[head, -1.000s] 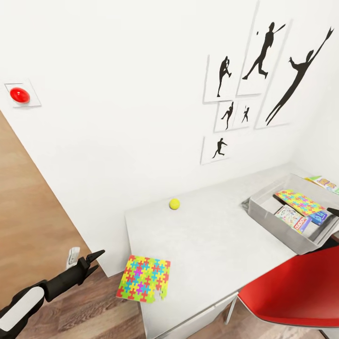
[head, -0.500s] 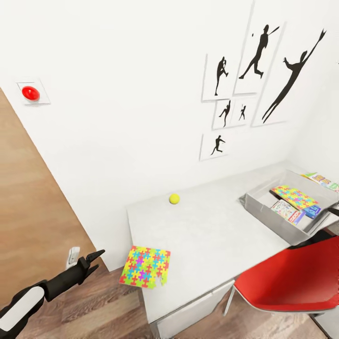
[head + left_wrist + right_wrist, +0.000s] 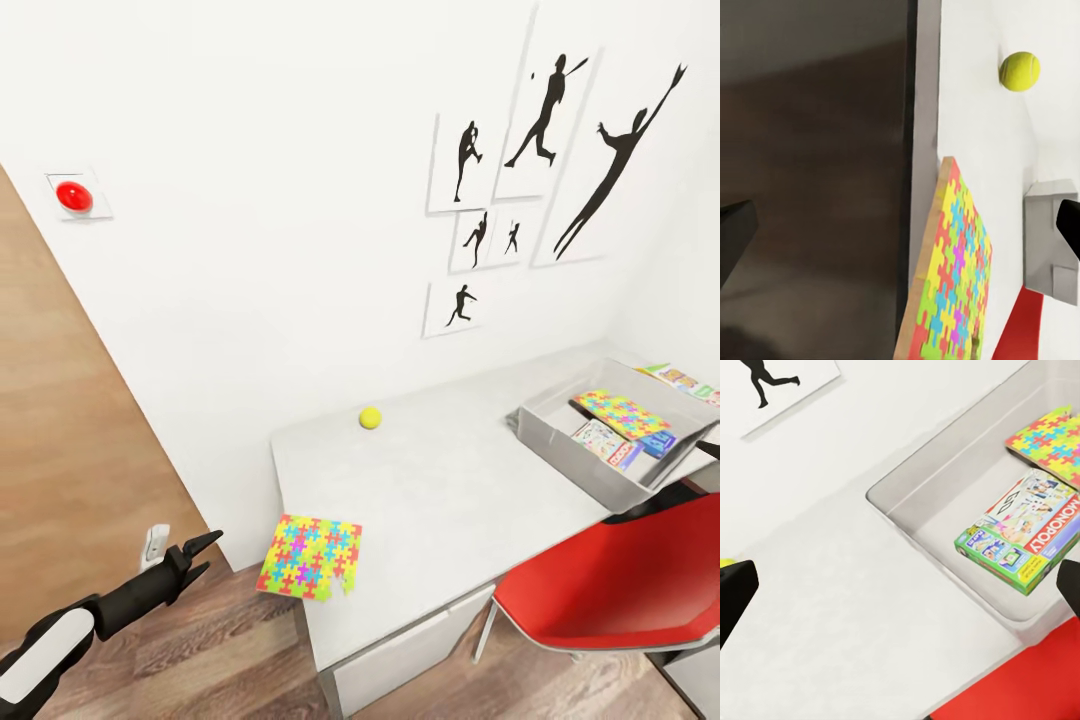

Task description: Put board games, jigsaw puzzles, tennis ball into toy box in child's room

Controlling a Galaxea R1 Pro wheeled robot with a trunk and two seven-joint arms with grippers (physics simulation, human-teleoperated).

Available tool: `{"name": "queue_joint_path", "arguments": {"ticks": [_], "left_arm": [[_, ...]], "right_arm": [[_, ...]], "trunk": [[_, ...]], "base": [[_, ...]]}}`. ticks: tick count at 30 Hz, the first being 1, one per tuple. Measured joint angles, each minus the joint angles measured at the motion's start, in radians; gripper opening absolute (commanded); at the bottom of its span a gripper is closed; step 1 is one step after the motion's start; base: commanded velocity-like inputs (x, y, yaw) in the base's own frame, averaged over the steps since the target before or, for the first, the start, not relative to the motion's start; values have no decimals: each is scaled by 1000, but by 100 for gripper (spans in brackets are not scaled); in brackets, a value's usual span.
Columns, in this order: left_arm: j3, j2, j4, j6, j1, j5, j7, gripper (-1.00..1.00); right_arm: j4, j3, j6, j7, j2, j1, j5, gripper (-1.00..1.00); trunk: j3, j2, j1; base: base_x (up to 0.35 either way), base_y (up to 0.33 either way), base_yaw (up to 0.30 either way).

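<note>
So the toy box point(image 3: 560, 447) on the table point(image 3: 440, 490) already holds one jigsaw point(image 3: 620, 412), the Monopoly game point(image 3: 1024, 540) and a blue game point(image 3: 655, 445). Still out: the other jigsaw point(image 3: 311, 556) hanging over the table's near corner, the tennis ball point(image 3: 370, 417) by the wall, and a third game point(image 3: 685, 380) just beyond the box. My left gripper point(image 3: 200, 556) is spread open, holding nothing, off the table's end; the right one looks open too.

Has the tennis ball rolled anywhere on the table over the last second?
No. The tennis ball sits at the same spot near the wall on the table; the whole view shifted because the camera moved.
</note>
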Motion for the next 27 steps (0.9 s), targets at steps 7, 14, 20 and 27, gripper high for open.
{"name": "queue_joint_path", "arguments": {"ticks": [7,14,20,27], "left_arm": [[0,0,2,1,0,0,0,100],[-1,0,3,2,0,0,1,100],[-6,0,20,3,0,0,2,100],[-13,-1,64,5,0,0,2,100]], "right_arm": [[0,0,0,0,0,0,0,100],[0,0,0,0,0,0,0,100],[0,0,0,0,0,0,0,100],[0,0,0,0,0,0,0,100]], "trunk": [[0,0,0],[0,0,0],[0,0,0],[0,0,0]], "base": [[-10,0,0],[-3,0,0],[-1,0,0],[0,0,0]]}}
